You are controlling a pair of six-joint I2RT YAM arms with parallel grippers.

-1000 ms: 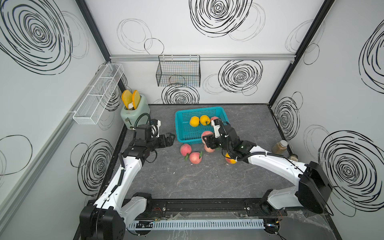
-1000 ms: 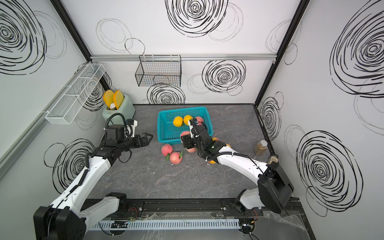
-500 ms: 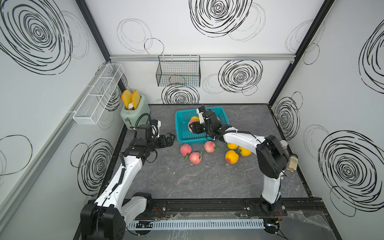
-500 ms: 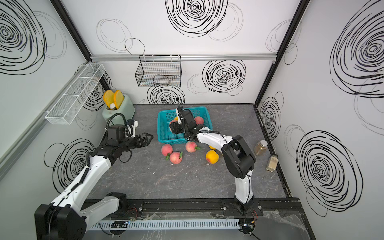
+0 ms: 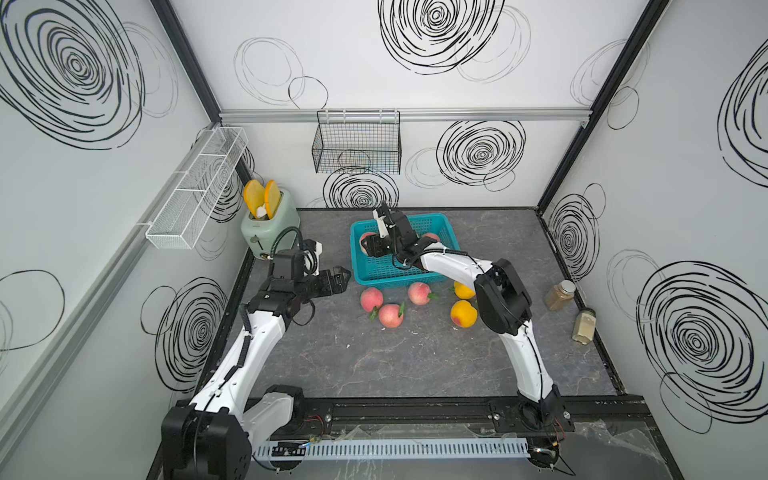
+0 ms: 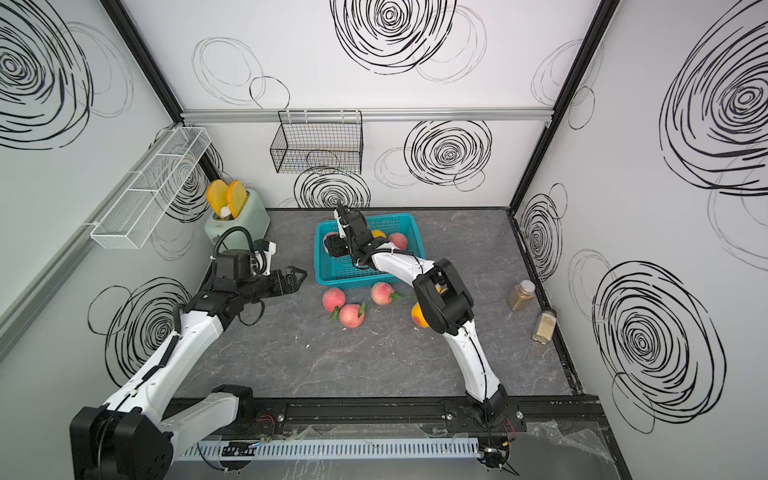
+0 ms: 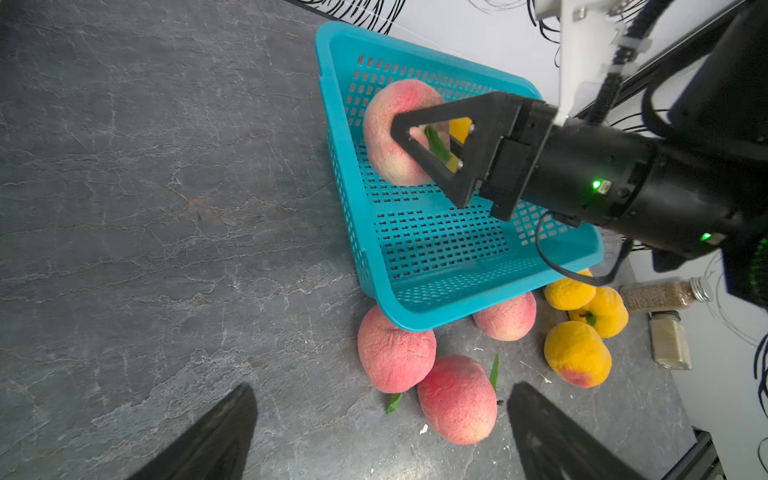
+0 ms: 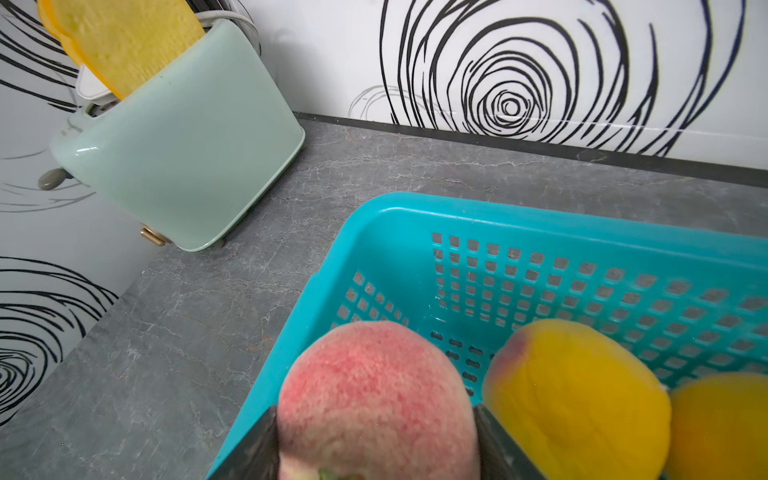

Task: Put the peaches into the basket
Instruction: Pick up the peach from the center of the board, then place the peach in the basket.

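Well, on the grey surface [image 5: 415,365] the teal basket [image 5: 390,277] sits toward the back. The right fingers [image 7: 469,106] pinch a pink peach [image 8: 374,395] over one corner, seemingly to drop it in; whether it touches bottom, I can't tell. The left fingers [image 7: 216,432] gape empty, aimed at loose peaches [image 5: 390,316] just outside.
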